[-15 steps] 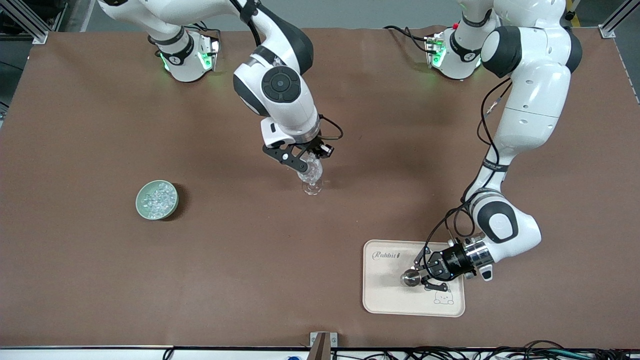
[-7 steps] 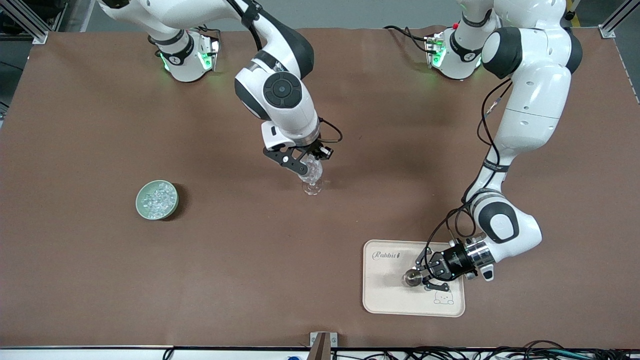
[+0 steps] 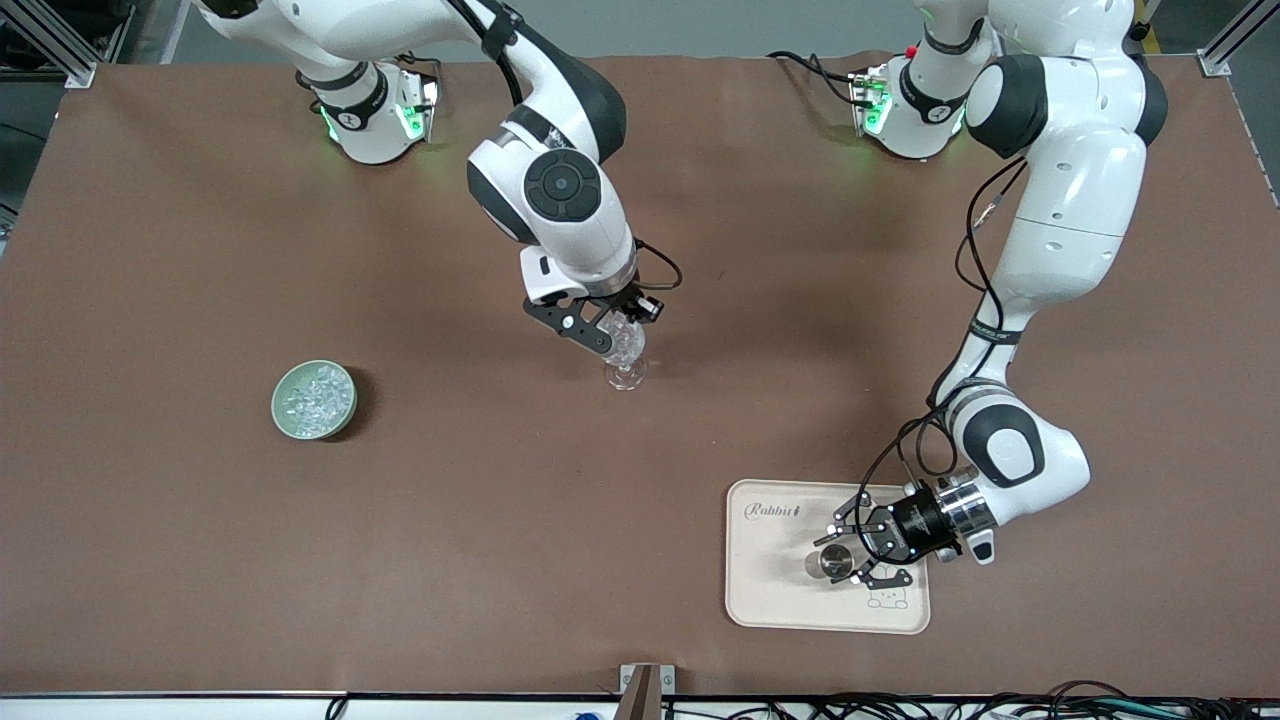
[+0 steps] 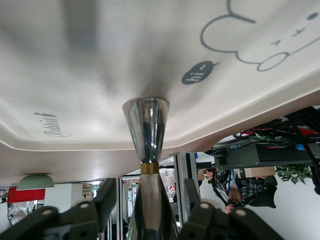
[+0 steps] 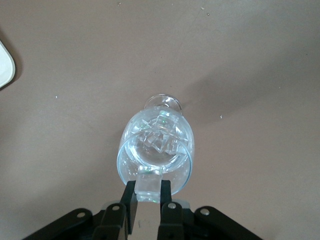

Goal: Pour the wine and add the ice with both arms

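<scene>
A clear stemmed glass [image 3: 626, 366] stands mid-table with ice chunks [image 5: 158, 134] in it. My right gripper [image 3: 608, 334] hangs just over its rim and is shut on one clear ice cube [image 5: 149, 184]; the right wrist view shows the gripper [image 5: 149, 192] at the edge of the glass [image 5: 125, 160]. A silvery metal vessel [image 3: 830, 562] with a gold band stands on the cream tray [image 3: 780, 595]. My left gripper [image 3: 858, 550] is open around it, with a gap on each side, as the left wrist view [image 4: 149, 192] shows around the vessel [image 4: 146, 125].
A pale green bowl [image 3: 314, 400] full of ice sits toward the right arm's end of the table. The tray [image 4: 100, 75] has a rabbit drawing and lies near the front edge. Brown table surface lies between bowl, glass and tray.
My left gripper has opened and let go of the silvery vessel, which now stands on the tray. My right gripper has shifted only slightly over the glass.
</scene>
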`<state>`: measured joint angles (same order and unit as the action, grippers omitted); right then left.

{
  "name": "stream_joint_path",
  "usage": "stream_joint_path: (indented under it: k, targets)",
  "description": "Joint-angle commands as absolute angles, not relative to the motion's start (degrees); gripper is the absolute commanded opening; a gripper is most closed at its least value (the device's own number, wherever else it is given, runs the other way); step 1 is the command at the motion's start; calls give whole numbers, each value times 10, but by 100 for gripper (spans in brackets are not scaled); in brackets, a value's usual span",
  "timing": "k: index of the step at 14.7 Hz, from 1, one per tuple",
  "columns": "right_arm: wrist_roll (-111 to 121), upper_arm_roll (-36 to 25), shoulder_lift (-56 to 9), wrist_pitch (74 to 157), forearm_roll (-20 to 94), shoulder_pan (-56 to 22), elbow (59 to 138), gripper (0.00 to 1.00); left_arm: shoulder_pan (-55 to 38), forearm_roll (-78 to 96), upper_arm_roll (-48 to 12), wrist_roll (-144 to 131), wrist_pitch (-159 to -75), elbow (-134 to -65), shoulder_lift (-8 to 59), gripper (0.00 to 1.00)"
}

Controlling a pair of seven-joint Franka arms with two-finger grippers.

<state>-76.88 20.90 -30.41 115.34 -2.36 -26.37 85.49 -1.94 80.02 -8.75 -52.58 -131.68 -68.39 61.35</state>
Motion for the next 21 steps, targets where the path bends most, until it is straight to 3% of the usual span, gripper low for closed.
stream_joint_path:
  k: [1, 6, 13, 14, 16, 19, 21]
  targets:
    - [-773, 215, -305, 1150, -33, -257, 854, 10, -13, 809, -89, -514, -1313, -690, 601, 100]
    - [-767, 215, -305, 1150, -33, -256, 853, 36, 5, 789, -84, -514, -1297, -735, 562, 100]
    - [-767, 215, -301, 1137, -29, -252, 846, 51, 72, 640, -84, -516, -1203, -760, 492, 100]
    - [-767, 216, -296, 1126, -27, -248, 837, 60, 75, 603, -84, -519, -1193, -760, 479, 100]
    - [-768, 216, -289, 1102, -31, -247, 812, 100, 86, 538, -84, -519, -1170, -759, 457, 100]
    - [-770, 211, -254, 1090, -82, -232, 807, 100, 103, 434, -86, -509, -1121, -754, 423, 100]
    - [-767, 212, -230, 1039, -149, -212, 805, 100, 105, 381, -90, -473, -1101, -746, 409, 100]
